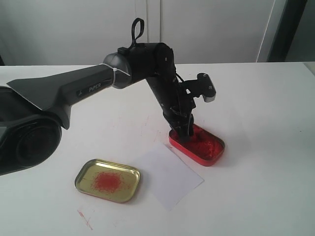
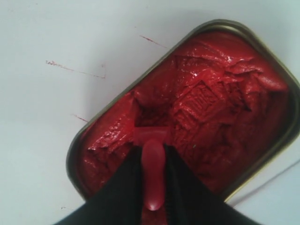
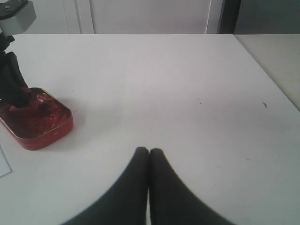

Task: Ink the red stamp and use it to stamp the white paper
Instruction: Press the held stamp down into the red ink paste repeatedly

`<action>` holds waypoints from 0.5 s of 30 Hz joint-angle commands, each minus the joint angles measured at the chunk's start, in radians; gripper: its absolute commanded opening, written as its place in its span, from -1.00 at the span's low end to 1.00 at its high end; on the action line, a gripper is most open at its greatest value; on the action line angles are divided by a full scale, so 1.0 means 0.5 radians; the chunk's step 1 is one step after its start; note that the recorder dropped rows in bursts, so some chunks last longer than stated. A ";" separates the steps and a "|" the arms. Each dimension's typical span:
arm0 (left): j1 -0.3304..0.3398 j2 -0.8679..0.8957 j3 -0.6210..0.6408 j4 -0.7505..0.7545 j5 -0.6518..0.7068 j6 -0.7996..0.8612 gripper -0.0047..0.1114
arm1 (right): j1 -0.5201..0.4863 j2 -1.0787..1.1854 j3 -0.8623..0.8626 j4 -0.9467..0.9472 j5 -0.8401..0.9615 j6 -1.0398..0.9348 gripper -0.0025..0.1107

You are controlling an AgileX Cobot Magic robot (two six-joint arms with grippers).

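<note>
Halfway-ish: left gripper [image 2: 152, 153] pinches the red stamp [image 2: 153, 176], its base pushed into the paste in the ink tin [image 1: 189, 151]. The white paper [image 1: 170, 174] lies just beside the tin and looks blank, so stamping's left. The right gripper [image 3: 149, 152], closed and empty, sits well clear of the tin.

Left arm [image 1: 74, 93], dark link housing: is carrying the white brand word "PiPER" along its side.
Ink paste [image 2: 206, 103] in the red tin [image 2: 274, 150]: is showing a square pressed imprint, its characters illegible.
</note>
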 commanded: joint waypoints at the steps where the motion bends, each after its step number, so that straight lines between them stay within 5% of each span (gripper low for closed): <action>1: -0.010 0.198 0.102 0.108 0.215 -0.026 -0.92 | 0.002 -0.010 0.011 0.003 -0.028 0.003 -0.96; 15: -0.010 0.107 0.058 0.111 0.214 -0.026 -0.92 | 0.002 -0.010 0.011 0.003 -0.028 0.041 -0.96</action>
